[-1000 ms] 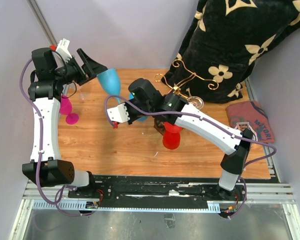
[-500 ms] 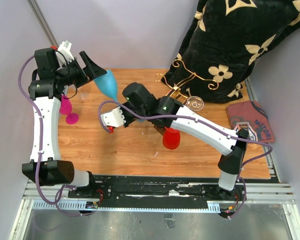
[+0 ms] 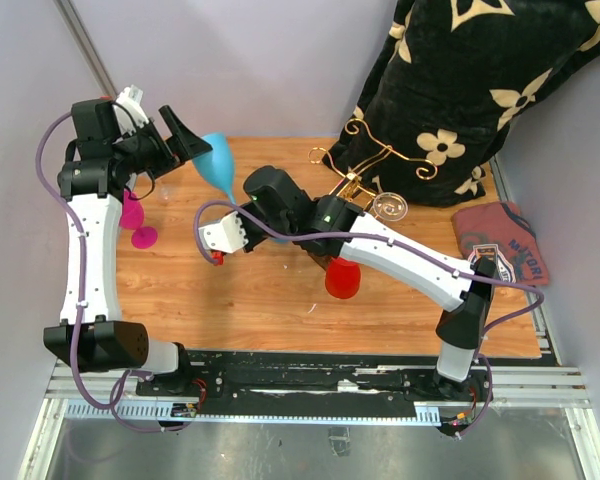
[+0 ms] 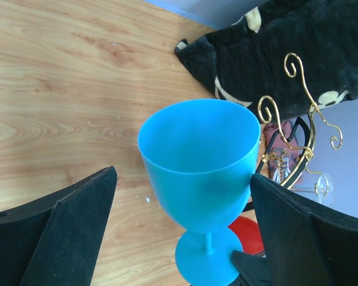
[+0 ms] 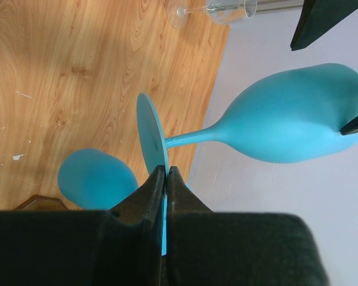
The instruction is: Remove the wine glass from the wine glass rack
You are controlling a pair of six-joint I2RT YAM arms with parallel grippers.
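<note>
Nearest my side of the table (image 3: 230, 310) a red glass (image 3: 343, 280) stands under the right arm. Just beyond it the right gripper (image 5: 162, 173) is clenched on the edge of the blue glass's (image 3: 216, 160) foot, holding the glass in the air, tipped over, with its bowl pointing to the far left. My right wrist view also shows another blue glass (image 5: 95, 179) down on the wood. The left gripper (image 4: 182, 176) is spread wide around the held bowl. One finger (image 4: 59, 232) is well apart from it, and the other (image 4: 304, 232) is just beside it; I cannot tell if that one touches. A pink glass (image 3: 135, 215) stands by the left arm. The held glass is off the rack (image 3: 372, 160), which stands well apart at the far right, with a clear glass (image 3: 390, 207) at its near side. A black blanket (image 3: 460, 90) lies behind.
</note>
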